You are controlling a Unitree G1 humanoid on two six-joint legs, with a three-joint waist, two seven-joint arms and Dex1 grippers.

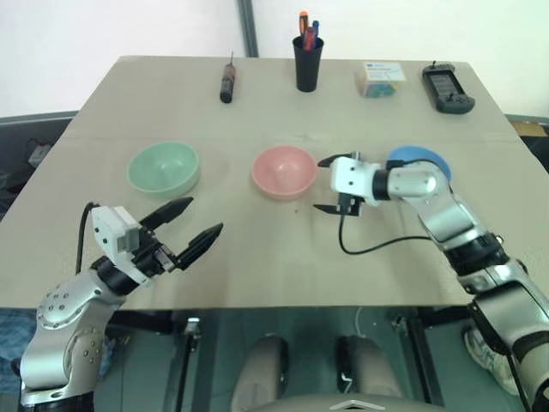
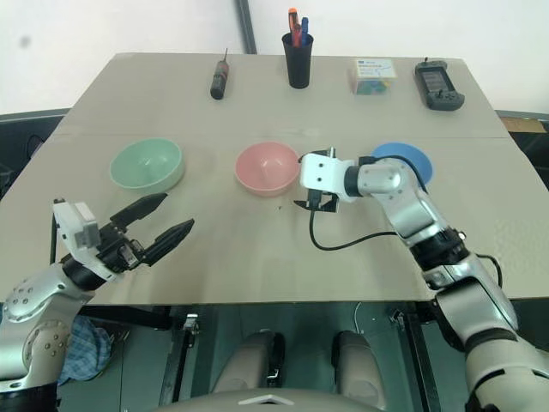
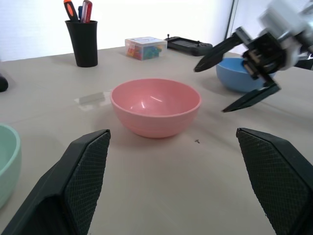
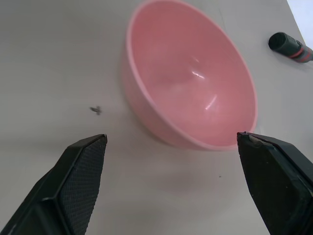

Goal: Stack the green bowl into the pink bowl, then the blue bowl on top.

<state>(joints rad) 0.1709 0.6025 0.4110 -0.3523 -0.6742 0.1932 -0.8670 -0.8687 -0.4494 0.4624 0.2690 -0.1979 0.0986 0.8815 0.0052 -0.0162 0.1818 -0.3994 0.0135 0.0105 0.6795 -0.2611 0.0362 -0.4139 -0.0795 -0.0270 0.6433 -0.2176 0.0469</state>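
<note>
Three bowls stand in a row across the middle of the beige bench (image 1: 274, 257), all upright and none stacked. The green bowl (image 1: 163, 167) is on the robot's left, the pink bowl (image 1: 283, 172) in the centre, and the blue bowl (image 1: 418, 160) on the right, partly hidden behind the right arm.

The right gripper (image 1: 329, 184) hovers just beside the pink bowl, between it and the blue one, its two black fingers spread wide and holding nothing. In the right wrist view the pink bowl (image 4: 190, 98) lies ahead of the fingers (image 4: 78, 191) and between their lines, with a small dark speck (image 4: 96, 110) on the bench close to its base.

The left gripper (image 1: 190, 225) hangs over the near left part of the bench, in front of the green bowl and apart from it, also wide open and empty.

Along the far edge sit a screwdriver (image 1: 227, 81), a black cup (image 1: 308, 62) holding pens, a small clear box (image 1: 380, 79) of coloured pieces, and a black handheld device (image 1: 447, 88).
</note>
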